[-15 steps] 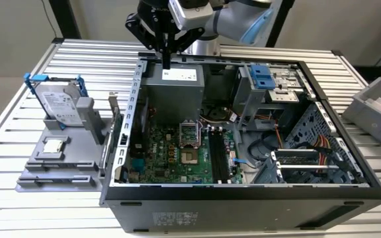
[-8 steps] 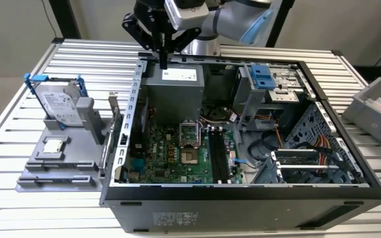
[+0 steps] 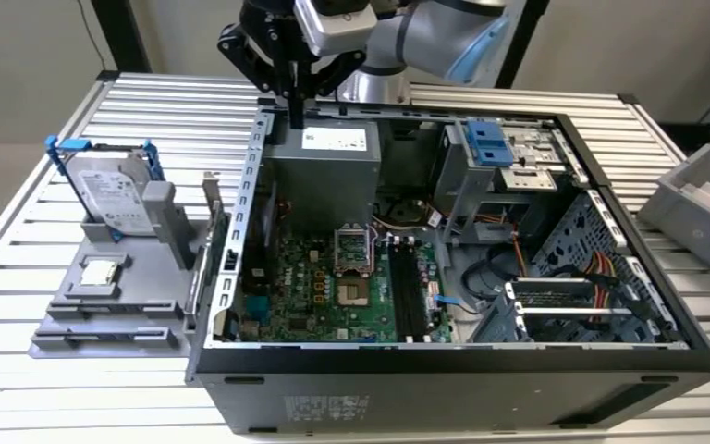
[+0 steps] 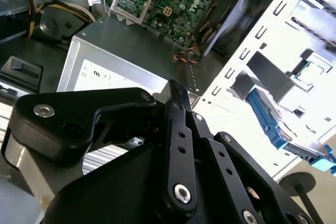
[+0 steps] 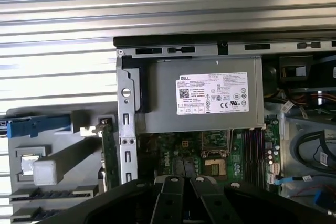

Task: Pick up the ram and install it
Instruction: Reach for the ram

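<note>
The expansion card — thin, green — stands on edge beside the case.

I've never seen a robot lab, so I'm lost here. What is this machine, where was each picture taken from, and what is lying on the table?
This is one robot arm with a black gripper at its end. The exterior view comes from a camera standing off the arm; both wrist views come from cameras riding on the arm. On the slatted metal table lies an open computer case, showing its green motherboard and grey power supply. Beside it, at the exterior view's left, a grey holder carries a hard drive in a blue bracket, a small square chip and what appears to be an expansion card, a thin board standing on edge. The gripper hangs over the case's rim by the power supply; its jaws look closed, with nothing visibly held.
</note>
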You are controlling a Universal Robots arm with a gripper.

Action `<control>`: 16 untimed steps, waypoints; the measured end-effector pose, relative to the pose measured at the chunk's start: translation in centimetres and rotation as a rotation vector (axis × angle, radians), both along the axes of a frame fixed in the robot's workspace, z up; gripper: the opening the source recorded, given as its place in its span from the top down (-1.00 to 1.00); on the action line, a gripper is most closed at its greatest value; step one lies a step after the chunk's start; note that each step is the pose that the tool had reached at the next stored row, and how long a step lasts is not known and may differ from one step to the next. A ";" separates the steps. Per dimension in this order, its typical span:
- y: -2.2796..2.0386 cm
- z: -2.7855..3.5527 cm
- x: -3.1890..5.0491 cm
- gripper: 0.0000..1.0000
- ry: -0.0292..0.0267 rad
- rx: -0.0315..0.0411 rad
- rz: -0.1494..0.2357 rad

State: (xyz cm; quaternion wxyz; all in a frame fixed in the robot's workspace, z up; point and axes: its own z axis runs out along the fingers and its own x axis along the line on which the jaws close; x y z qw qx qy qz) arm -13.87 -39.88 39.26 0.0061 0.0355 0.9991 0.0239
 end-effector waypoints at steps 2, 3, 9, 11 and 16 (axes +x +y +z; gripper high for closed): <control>0.00 0.00 -0.20 1.00 0.0000 0.0001 0.000; 0.00 0.00 -0.30 1.00 0.0002 0.0000 0.000; 0.00 0.00 -0.88 1.00 0.0006 0.0000 0.000; 0.00 0.00 -1.05 1.00 0.0009 0.0000 0.000; 0.00 0.00 -1.63 1.00 0.0019 0.0001 0.000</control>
